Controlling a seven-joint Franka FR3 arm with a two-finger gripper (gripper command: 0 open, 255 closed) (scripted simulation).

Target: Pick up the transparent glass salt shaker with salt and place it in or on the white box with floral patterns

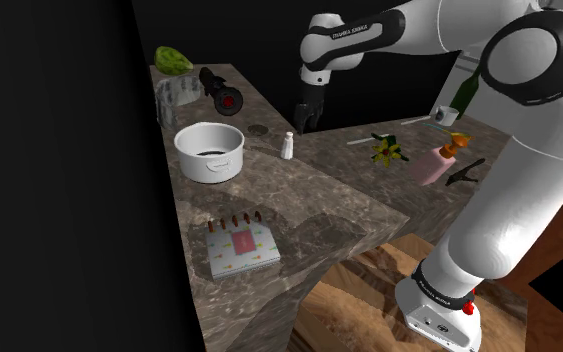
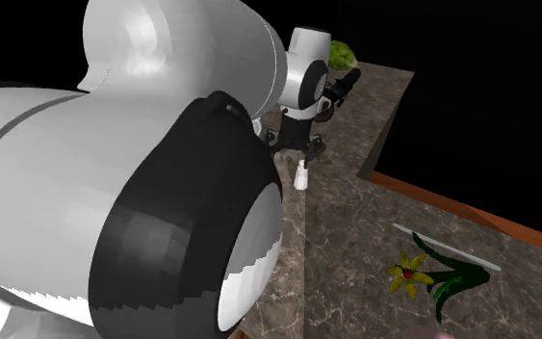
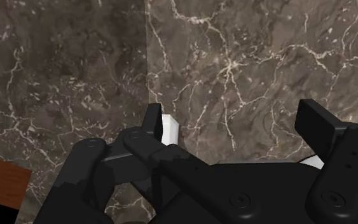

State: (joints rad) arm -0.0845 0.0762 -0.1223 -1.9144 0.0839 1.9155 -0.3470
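One white arm rises off its stand [image 1: 439, 310] at the shoulder view's lower right, so let's work outward from there. Nearest on the marble counter [image 1: 339, 215] lies the white box [image 1: 241, 248], flat, its lid dotted with small flowers around a pink patch, close to the counter's front edge. Beyond it sits the white pot [image 1: 210, 150], round and dark inside.

Now the main event: the salt shaker [image 1: 288, 146] stands upright on the counter, just to the pot's right in the shoulder view and well apart from the box. It reads pale and whitish, with a narrow top. Right above it, a touch to the right, hangs the gripper [image 1: 306, 120], pointing down and clear of the shaker from this angle. The second exterior view agrees: shaker [image 2: 302, 176] upright by the counter's seam, gripper [image 2: 300, 147] over it.

In the wrist view the fingers [image 3: 317, 127] stand wide apart with bare marble between them, nothing clamped. A white sliver of the shaker [image 3: 168, 127] peeks out just beside one finger; whether the two touch, I cannot tell.

Out on the counter's other leg lies a yellow flower [image 1: 389, 150] with a pink object [image 1: 431, 166] near it. At the far end, past the pot, sit a black-and-red object [image 1: 224, 93] and a green lump [image 1: 172, 60], with a black area behind.
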